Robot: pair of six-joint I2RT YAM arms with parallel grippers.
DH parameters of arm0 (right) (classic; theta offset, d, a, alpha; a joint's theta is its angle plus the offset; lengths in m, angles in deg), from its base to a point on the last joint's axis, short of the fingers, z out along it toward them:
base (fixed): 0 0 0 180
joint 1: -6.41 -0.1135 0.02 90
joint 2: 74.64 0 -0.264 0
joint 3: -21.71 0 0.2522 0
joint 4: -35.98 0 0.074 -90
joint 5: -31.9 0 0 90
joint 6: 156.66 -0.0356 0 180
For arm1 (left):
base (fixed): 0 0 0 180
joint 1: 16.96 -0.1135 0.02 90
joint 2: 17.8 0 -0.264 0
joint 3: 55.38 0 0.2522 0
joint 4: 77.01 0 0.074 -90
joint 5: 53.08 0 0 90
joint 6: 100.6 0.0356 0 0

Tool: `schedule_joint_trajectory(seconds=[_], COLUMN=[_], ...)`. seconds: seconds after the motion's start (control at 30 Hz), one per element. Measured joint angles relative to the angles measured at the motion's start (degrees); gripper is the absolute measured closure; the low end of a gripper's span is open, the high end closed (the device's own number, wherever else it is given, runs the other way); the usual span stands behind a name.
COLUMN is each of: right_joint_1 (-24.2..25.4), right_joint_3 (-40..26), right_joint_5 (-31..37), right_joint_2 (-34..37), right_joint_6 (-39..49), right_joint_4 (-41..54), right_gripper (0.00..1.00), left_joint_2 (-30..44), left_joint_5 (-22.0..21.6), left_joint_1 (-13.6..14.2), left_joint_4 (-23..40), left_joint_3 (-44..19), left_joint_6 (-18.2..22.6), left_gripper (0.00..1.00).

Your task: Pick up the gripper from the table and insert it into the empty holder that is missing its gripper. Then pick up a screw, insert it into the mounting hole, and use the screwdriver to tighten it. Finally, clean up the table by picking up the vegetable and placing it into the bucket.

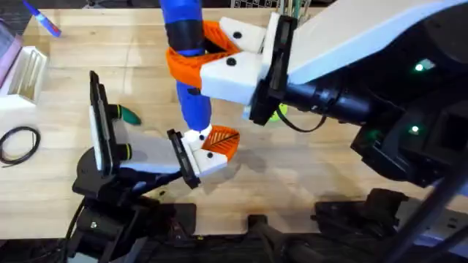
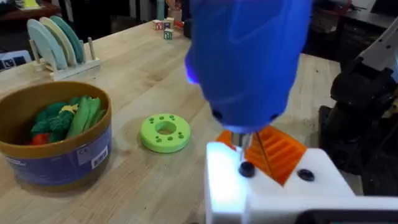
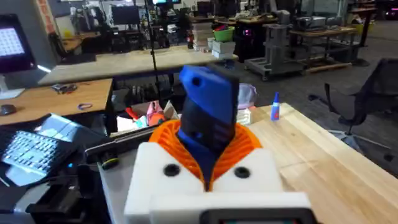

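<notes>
I am at the tightening step: my right gripper [image 1: 212, 55] holds the screwdriver [image 1: 186, 58] upright, tip on the screw [image 2: 247, 168] in the mounted gripper [image 1: 216, 146], so next I drive it straight down.

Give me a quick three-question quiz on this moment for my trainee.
1. True or false: the right tool is shut on the blue screwdriver.
2. Where does the screwdriver's tip rest? A) on the green disc B) on a screw in the white block C) inside the bucket
3. Fill in: the dark green vegetable lies on the ____.
Key: 1 true; 2 B; 3 table.
</notes>
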Motion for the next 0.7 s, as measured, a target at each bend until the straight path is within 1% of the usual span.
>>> schedule_joint_trajectory(seconds=[0.7], right_joint_1=[0.0], right_joint_3=[0.0], right_joint_5=[0.0], right_joint_2=[0.0], right_joint_6=[-0.9], right_joint_4=[0.5], right_gripper=[0.98], left_joint_2=[0.0], left_joint_5=[0.0], left_joint_1=[0.0], left_joint_4=[0.0], left_joint_3=[0.0], left_joint_6=[0.0], left_gripper=[0.997])
